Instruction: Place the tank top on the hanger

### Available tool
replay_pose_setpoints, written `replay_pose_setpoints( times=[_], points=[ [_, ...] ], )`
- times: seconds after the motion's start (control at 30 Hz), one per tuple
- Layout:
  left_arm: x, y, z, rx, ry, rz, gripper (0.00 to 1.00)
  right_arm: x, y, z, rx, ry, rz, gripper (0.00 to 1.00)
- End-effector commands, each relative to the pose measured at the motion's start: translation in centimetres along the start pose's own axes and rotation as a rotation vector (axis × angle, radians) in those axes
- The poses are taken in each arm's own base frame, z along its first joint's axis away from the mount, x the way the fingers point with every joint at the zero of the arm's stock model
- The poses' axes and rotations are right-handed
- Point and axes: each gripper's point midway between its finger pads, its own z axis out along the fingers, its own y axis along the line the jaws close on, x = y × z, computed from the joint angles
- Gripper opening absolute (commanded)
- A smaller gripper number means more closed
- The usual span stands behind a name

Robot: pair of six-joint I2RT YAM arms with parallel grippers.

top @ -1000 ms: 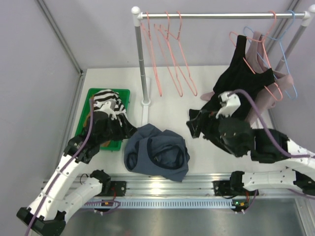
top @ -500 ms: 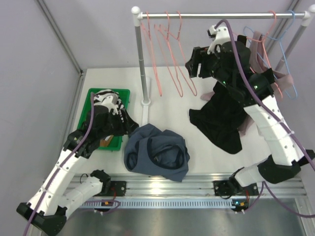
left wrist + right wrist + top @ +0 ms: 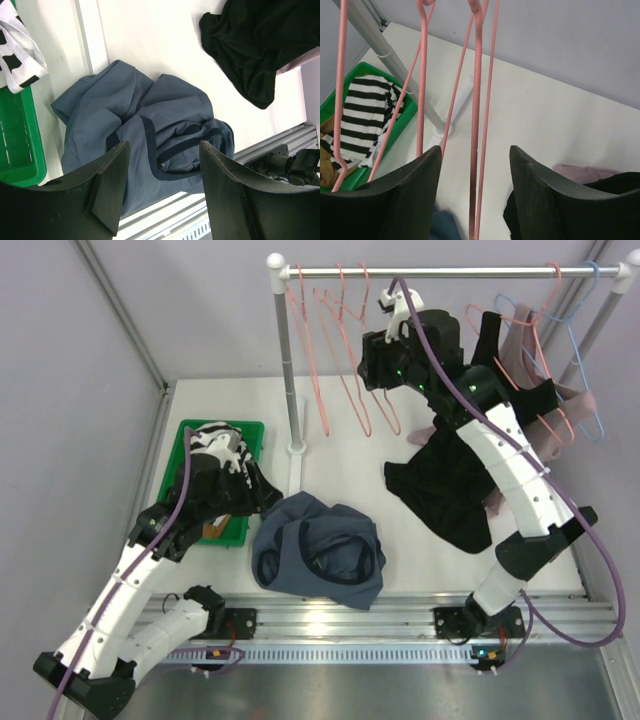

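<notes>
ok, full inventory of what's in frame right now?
tank top: 1, slate-blue, crumpled on table, front centre
pink hangers: about three empty, salmon, left half of rail; more at right carrying clothes
blue hanger: 1, light blue, right end of rail
black top: 1, hung at right, hem on table
mauve top: 1, behind black top
striped garment: 1, black-and-white, in green bin
green bin: 1, table left
rail: 1, silver, across back
left gripper: jaws open, above tank top
right gripper: jaws open, around a pink hanger wire

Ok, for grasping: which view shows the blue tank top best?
Left wrist: the tank top is close up, folds and trim clear. Top external shows it whole but small; right wrist, a blurred sliver.
</notes>
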Motion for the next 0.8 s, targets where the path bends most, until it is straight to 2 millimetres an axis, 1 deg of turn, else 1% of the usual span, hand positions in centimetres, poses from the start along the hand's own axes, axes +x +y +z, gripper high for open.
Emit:
replay_pose_setpoints(
  times=[0.0,0.13,0.23,0.37,0.5,0.7,0.73,0.77],
  points=[
    [-0.9,-0.8,-0.6,0.029,-0.029,0.025,0.63,-2.5,-0.4,-0.1,0.001,-0.068,-0.012,0.56],
    [-0.7,-0.7,-0.6,0.025,-0.028,0.026,0.63,-1.8,-0.2,0.6,-0.004,-0.048,-0.013,0.51],
    [-0.6,-0.6,-0.5,0.024,-0.027,0.026,0.63,-1.3,-0.3,0.9,-0.001,-0.03,-0.018,0.49],
    [-0.5,-0.5,-0.3,0.021,-0.025,0.026,0.63,-0.8,-0.4,1.1,0.008,-0.015,-0.02,0.43],
    [-0.4,-0.4,-0.3,0.022,-0.021,0.024,0.63,-1.0,-0.7,0.8,0.024,-0.023,-0.022,0.4],
    [-0.2,-0.3,-0.1,0.02,-0.017,0.022,0.63,-1.9,-0.9,0.1,0.029,-0.046,-0.029,0.34],
    [-0.3,-0.3,-0.2,0.019,-0.019,0.02,0.63,-1.9,-0.9,0.1,0.031,-0.043,-0.029,0.33],
    [-0.3,-0.3,-0.1,0.02,-0.021,0.019,0.63,-1.9,-1.0,0.1,0.033,-0.04,-0.032,0.29]
  ],
)
